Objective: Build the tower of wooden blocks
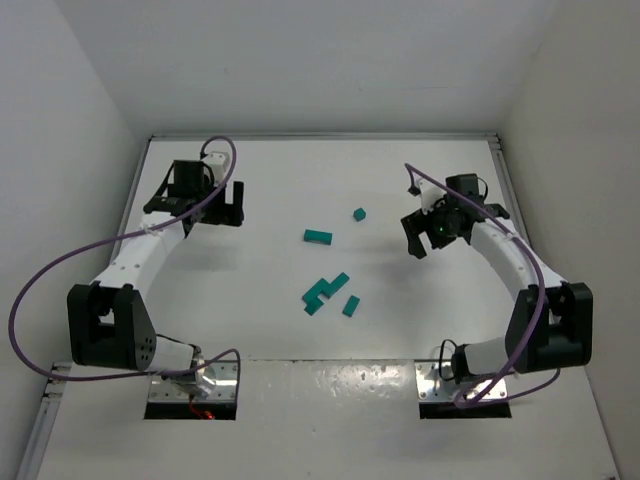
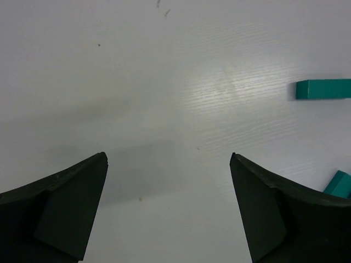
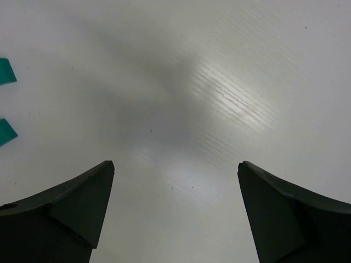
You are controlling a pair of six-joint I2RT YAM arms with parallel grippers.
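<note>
Several teal-green wood blocks lie loose and flat on the white table [image 1: 270, 180]. A small cube [image 1: 359, 214] is farthest back, a short bar [image 1: 318, 237] lies left of it, and a cluster [image 1: 325, 290] with a separate piece [image 1: 350, 306] is nearer. No tower stands in view. My left gripper [image 1: 228, 215] hovers open at the back left, well away from the blocks; its wrist view [image 2: 169, 159] shows the bar [image 2: 323, 89] at the right edge. My right gripper [image 1: 414, 240] is open to the right of the blocks; between its fingers [image 3: 175, 164] is only bare table, with block corners [image 3: 5, 71] at the left edge.
White walls enclose the table on the left, back and right. Purple cables [image 1: 60, 265] loop from both arms. The arm bases [image 1: 190, 380] sit at the near edge.
</note>
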